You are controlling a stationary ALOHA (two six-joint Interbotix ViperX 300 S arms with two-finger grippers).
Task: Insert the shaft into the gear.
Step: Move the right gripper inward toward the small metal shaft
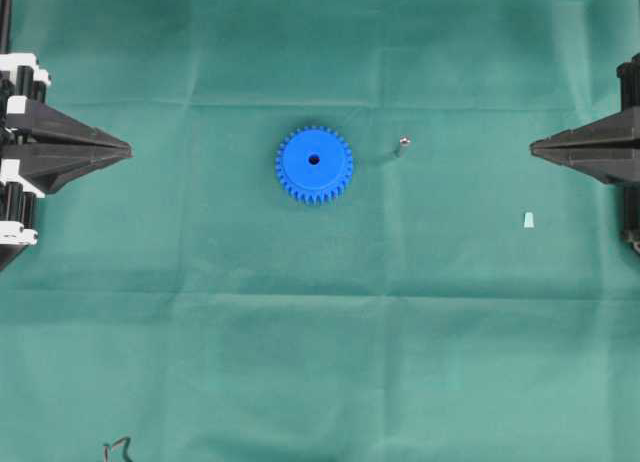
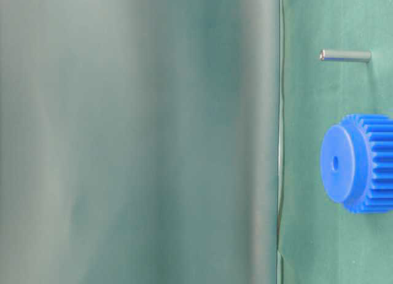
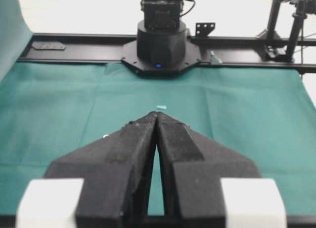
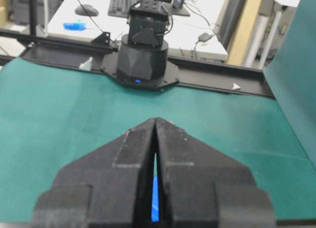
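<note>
The blue toothed gear (image 1: 314, 163) lies flat on the green cloth near the middle of the table, its dark centre hole facing up; it is also in the table-level view (image 2: 362, 164). To its right the small silvery shaft (image 1: 401, 143) stands upright on the cloth, apart from the gear (image 2: 345, 55). My left gripper (image 1: 128, 150) sits at the left edge, shut and empty, far from both (image 3: 157, 114). At the right edge my right gripper (image 1: 533, 148) is shut and empty as well (image 4: 155, 120). A sliver of the blue gear (image 4: 155, 198) shows through the slit between the right fingers.
A small pale whitish scrap (image 1: 528, 220) lies on the cloth near the right gripper, and it also shows just beyond the left gripper's tips (image 3: 161, 107). A dark cable end (image 1: 118, 447) pokes in at the front left. Each wrist view faces the opposite arm's black base (image 3: 160, 40) (image 4: 143, 50).
</note>
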